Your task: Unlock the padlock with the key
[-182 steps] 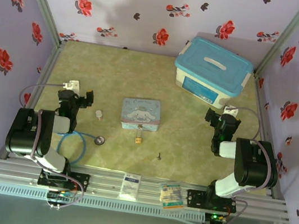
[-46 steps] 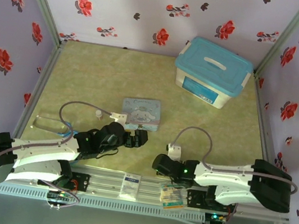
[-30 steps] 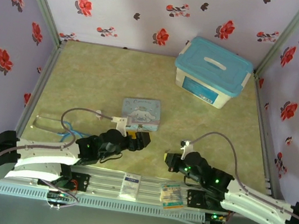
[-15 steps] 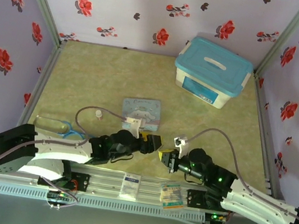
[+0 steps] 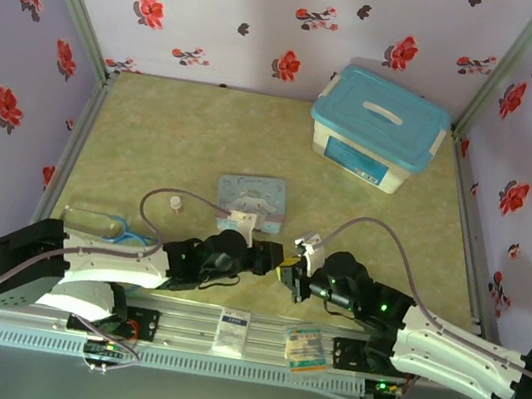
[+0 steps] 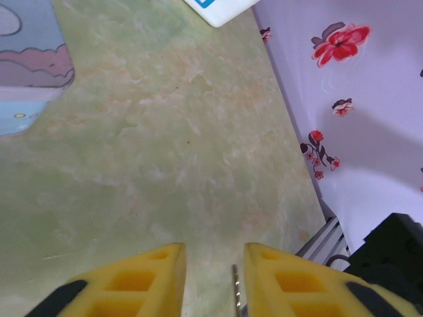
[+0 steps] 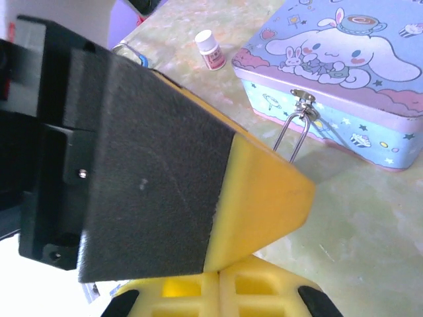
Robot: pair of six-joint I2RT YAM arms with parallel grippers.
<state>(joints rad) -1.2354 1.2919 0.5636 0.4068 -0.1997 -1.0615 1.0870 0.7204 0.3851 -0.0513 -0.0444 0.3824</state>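
**Arms meet before the tin (image 5: 248, 185)**

The left gripper (image 5: 275, 258) sits nearer the tin than half a second ago, jaws narrower, flanking a thin metal piece, grip unclear; the padlock hangs at the tin's front hasp; the right gripper (image 5: 291, 274), pressed together, now almost touches the left

Arms stretched inward, left gripper (image 5: 275, 258) and right gripper (image 5: 290, 276) nearly tip-to-tip; right's jaws closed

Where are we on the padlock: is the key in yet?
Approach stage. Looks done: left gripper and right gripper sit tip to tip before the tin. In hand: the left fingers flank a thin metal piece; the right is shut, key unconfirmed. Remaining: insert key, turn, free shackle.
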